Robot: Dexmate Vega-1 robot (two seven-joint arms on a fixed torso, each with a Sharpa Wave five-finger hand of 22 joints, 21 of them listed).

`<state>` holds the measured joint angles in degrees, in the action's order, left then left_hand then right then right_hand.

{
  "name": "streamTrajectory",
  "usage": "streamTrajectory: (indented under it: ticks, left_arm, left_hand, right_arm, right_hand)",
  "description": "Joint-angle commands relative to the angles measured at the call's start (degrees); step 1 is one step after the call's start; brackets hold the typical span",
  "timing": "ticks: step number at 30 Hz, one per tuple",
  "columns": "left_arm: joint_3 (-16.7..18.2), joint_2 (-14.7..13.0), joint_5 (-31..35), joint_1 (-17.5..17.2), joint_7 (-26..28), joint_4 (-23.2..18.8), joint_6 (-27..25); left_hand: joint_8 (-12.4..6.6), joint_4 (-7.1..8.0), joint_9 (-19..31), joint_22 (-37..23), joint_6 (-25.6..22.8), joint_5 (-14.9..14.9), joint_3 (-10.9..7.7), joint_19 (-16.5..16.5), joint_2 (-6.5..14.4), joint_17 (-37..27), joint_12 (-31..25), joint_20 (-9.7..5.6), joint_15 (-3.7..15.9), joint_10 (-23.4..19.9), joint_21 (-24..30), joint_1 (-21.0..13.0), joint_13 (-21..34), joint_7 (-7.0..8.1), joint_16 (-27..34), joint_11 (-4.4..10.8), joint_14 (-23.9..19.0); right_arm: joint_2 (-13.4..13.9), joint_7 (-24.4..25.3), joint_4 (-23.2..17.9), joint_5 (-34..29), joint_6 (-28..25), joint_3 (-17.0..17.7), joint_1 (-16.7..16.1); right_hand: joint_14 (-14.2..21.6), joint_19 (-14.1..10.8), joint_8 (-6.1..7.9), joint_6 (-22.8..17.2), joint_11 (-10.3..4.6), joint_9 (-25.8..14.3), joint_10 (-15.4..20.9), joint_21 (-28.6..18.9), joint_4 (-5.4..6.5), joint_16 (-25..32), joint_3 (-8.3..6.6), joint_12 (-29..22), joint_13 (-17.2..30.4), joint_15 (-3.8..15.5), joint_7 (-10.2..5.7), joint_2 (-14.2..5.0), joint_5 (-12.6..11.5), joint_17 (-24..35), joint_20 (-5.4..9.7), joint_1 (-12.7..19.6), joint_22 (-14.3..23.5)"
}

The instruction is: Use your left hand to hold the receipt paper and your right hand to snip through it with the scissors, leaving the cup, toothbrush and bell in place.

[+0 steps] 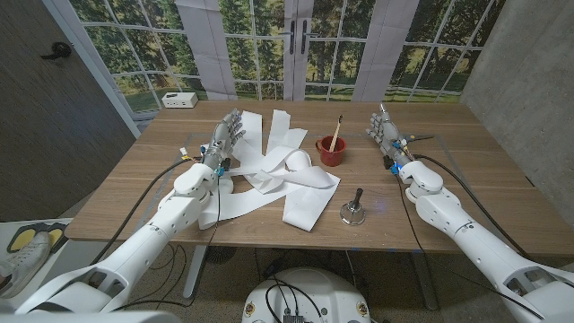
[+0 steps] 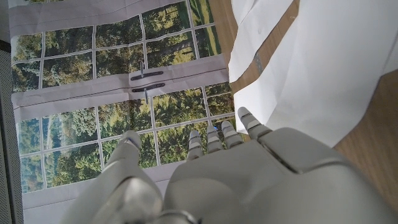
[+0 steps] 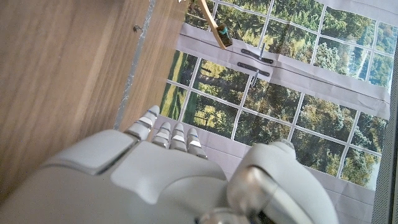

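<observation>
Here my left hand (image 1: 226,136) and right hand (image 1: 386,133) both hang released, fingers apart, while the receipt paper (image 1: 285,175) sprawls at frame centre left of the cup (image 1: 331,151): light, limp, slippery, best pinched on a free strip edge.

A wooden bench (image 1: 466,144) stands before a backdrop (image 1: 296,45) printed with windows and green trees. Against that backdrop, at the bench's far left corner, sits a small white box (image 1: 180,100). A single shoe lies left of the bench.
</observation>
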<state>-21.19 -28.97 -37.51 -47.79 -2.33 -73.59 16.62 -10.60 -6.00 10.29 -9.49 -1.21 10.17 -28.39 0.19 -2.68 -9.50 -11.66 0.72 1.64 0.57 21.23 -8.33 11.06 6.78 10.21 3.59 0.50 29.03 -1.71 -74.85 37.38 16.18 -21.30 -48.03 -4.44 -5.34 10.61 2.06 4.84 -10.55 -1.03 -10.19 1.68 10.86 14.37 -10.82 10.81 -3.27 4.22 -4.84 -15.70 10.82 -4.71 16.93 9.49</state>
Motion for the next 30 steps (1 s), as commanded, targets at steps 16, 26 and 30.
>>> streamTrajectory:
  ticks: [16, 26, 30]
  left_arm:
    - [1.1, -1.2, 0.4, -2.1, 1.1, -2.4, 2.0]
    - [1.5, -2.1, 1.1, -3.6, 2.3, -4.9, 2.2]
    - [1.7, -2.2, 1.4, -3.9, 3.0, -5.4, 2.3]
  left_hand:
    - [-0.18, -0.34, 0.2, -0.3, 0.1, 0.4, -0.61, 0.4, 0.9, -0.2, -0.2, -0.09, 2.49, 0.4, -0.6, -1.0, 0.1, 0.57, 0.0, 0.28, 0.4]
    - [-0.11, -0.62, 0.2, -0.3, 0.3, 0.3, -0.75, 0.2, 1.4, -0.2, -0.1, -0.31, 2.39, 0.7, -1.2, -1.3, 0.1, 0.5, -0.1, 0.1, 0.8]
    - [-0.09, -0.7, 0.2, -0.3, 0.4, 0.2, -0.76, 0.2, 1.4, -0.2, -0.2, -0.31, 2.33, 0.7, -1.3, -1.4, 0.1, 0.42, -0.1, 0.03, 0.9]
  right_arm:
    - [2.0, 4.2, -5.0, -3.7, -2.4, -1.0, -1.0]
    - [4.2, 7.4, -8.6, -7.0, -4.2, -1.0, -1.7]
    - [5.2, 7.6, -9.9, -7.1, -5.0, -0.6, -2.1]
  right_hand:
    - [0.0, -0.9, 0.47, -0.6, 0.22, -0.1, 1.0, -0.5, -0.52, 0.6, 0.09, -0.7, 0.1, 0.37, -0.06, -0.11, 0.1, 0.3, -0.47, 1.3, 0.2]
    - [-1.1, 0.1, 0.49, -0.5, -0.22, -0.1, 1.3, -0.2, -1.0, 0.2, -0.1, -0.7, 0.1, 0.58, -0.17, 0.02, 0.4, 0.2, -0.75, 2.1, 0.2]
    - [-1.3, 0.3, 0.52, -0.6, -0.29, -0.1, 1.4, -0.2, -1.17, 0.1, -0.21, -0.8, 0.1, 0.77, -0.19, -0.01, 0.5, 0.2, -0.67, 2.4, 0.2]
